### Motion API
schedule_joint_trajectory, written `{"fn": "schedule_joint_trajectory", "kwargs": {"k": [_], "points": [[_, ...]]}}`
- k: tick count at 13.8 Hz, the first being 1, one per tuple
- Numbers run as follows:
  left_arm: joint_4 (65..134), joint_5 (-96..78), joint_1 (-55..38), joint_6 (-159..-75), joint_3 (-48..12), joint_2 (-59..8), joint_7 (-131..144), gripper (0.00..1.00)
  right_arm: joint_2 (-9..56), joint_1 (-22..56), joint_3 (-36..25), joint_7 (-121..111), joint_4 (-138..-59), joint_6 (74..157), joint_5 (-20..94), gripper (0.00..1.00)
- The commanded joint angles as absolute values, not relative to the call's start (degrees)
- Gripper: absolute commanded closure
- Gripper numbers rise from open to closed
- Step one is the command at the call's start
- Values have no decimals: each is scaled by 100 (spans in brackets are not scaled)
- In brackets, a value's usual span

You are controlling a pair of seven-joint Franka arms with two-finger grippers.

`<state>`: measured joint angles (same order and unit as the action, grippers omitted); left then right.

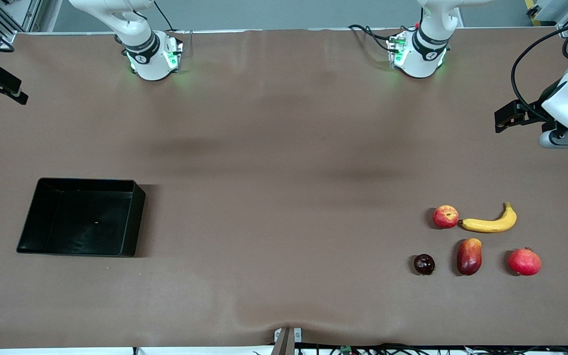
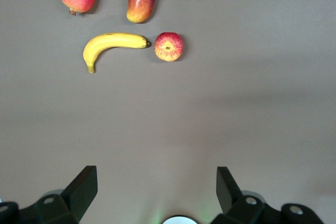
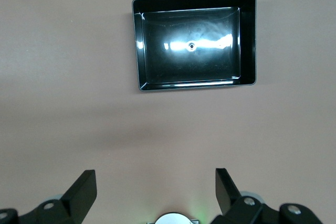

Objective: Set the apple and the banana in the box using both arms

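The left gripper point(image 2: 155, 192) hangs released, fingers spread wide, over bare brown surface point(image 2: 210, 119) at the left arm's end, holding nothing. The right gripper point(image 3: 155, 192) is likewise spread and empty above the surface at the right arm's end.

The apple point(image 1: 445, 217) lies just beside the banana point(image 1: 491, 223), its dark tip almost touching the apple. Nearer the front camera sit a dark maroon fruit point(image 1: 424, 264), a mango point(image 1: 469, 256) and a pomegranate point(image 1: 524, 262). The box point(image 1: 128, 217) sits well apart, toward the right arm's end.
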<state>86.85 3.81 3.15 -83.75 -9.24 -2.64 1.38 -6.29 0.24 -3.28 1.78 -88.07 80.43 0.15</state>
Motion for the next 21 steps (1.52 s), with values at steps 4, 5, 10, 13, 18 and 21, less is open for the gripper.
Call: {"fn": "schedule_joint_trajectory", "kwargs": {"k": [4,5,10,13,18,21], "points": [[8596,343,369,-8262,-870,-176,149,0,-765,-53,-439,185,-8859,7980,-53,0],[8491,351,360,-8262,-870,-202,176,0,-765,-53,-448,185,-8859,7980,-53,0],[8402,316,509,-8262,-870,-290,167,0,-730,-53,-536,185,-8894,7989,-53,0],[8455,316,519,-8262,-870,-290,167,0,-686,-70,-580,185,-8903,8051,-53,0],[8481,325,527,-8288,-870,-334,158,0,-413,-518,-598,167,-9008,8235,-44,0],[8508,325,536,-8323,-870,-343,158,0,-413,-685,-598,-78,-9455,8708,-53,0]]}}
